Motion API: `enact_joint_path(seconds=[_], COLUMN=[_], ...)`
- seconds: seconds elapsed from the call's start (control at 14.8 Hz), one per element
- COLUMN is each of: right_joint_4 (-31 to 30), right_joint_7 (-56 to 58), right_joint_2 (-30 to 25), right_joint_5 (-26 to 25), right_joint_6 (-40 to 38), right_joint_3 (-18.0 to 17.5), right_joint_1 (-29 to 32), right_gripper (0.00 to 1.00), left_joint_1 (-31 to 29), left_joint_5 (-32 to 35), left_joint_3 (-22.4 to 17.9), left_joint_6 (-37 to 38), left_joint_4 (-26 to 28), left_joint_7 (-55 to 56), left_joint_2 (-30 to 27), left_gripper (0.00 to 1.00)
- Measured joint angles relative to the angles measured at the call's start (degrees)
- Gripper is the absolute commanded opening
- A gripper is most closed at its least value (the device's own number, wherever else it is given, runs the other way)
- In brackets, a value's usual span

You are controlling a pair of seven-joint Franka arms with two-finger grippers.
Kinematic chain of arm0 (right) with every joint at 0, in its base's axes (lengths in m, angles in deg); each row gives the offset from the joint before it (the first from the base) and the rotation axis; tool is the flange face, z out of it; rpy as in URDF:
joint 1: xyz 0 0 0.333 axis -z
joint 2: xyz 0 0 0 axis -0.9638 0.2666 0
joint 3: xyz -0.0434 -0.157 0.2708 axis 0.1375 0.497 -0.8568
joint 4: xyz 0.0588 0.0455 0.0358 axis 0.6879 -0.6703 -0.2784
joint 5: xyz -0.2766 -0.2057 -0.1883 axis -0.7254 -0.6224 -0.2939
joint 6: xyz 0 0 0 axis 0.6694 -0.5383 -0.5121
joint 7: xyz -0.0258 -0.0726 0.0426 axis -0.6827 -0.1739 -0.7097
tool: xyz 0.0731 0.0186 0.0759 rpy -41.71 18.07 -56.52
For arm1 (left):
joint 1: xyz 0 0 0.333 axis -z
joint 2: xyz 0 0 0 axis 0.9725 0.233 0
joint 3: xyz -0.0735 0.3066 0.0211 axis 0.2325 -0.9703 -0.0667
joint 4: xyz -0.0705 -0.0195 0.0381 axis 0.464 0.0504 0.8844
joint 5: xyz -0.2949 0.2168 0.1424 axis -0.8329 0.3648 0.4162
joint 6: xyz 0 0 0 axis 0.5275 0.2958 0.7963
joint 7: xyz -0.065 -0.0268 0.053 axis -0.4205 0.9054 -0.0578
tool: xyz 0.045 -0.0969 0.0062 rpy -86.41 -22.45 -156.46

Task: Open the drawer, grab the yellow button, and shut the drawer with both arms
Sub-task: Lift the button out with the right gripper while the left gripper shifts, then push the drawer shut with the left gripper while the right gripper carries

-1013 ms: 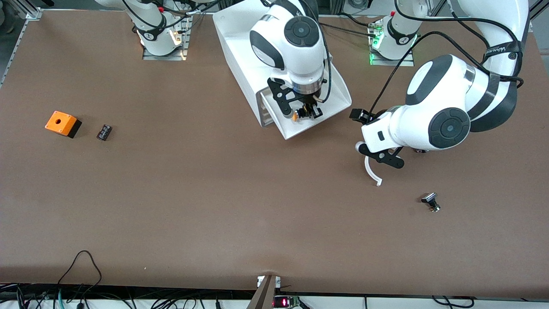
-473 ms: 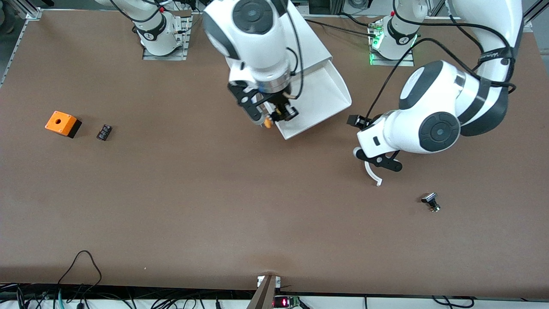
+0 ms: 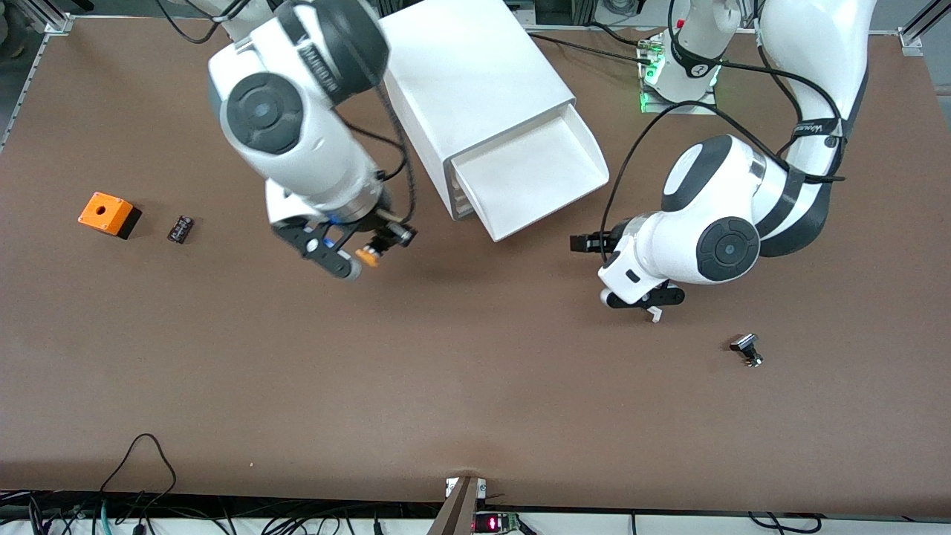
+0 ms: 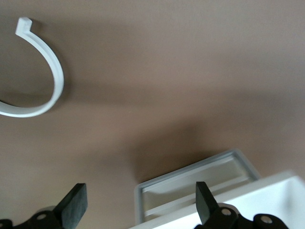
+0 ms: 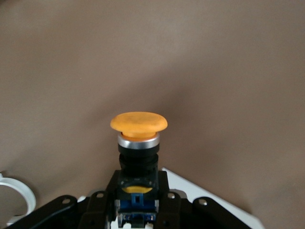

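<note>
My right gripper [image 3: 374,251] is shut on the button [image 3: 368,257] and holds it over bare table, off the drawer toward the right arm's end. In the right wrist view the orange-yellow cap [image 5: 138,122] sticks out past the gripper [image 5: 138,202], whose fingers clamp the dark body. The drawer [image 3: 531,182] stands pulled out of the white cabinet [image 3: 475,82], and its tray looks empty. My left gripper [image 3: 588,243] is open and empty, high above the table near the drawer's front corner. In the left wrist view a white corner of the cabinet [image 4: 190,174] shows between its spread fingers [image 4: 74,205].
An orange cube with a round hole [image 3: 108,213] and a small black part [image 3: 180,229] lie toward the right arm's end. A black-and-silver part [image 3: 746,349] lies toward the left arm's end. A white curved strip [image 3: 654,313] shows under the left hand, and also in the left wrist view [image 4: 52,81].
My right gripper lifted the button out of the drawer and carried it toward the right arm's end, over bare table. The left gripper shifted a little toward the drawer and lower.
</note>
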Motion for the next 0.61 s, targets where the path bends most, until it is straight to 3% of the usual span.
enact_joint_path(seconds=[0.14,0.61], right_joint_4=[-2.0,-17.8], right_joint_7=[8.3,35.8], right_joint_2=[-0.6,-7.4], right_joint_5=[0.0,-0.3], right_joint_6=[-0.1,2.8], right_joint_3=[1.7,14.4], right_joint_1=[1.9,2.9], right_gripper=[0.0,0.0], left_joint_1=[0.6,3.0], left_joint_5=[0.0,0.8], left_joint_3=[0.0,0.1], left_joint_6=[-1.1,-4.7], left_joint_4=[0.3,5.0], left_joint_7=[3.7,9.8], left_joint_2=[0.3,0.3], left_gripper=[1.0,1.0])
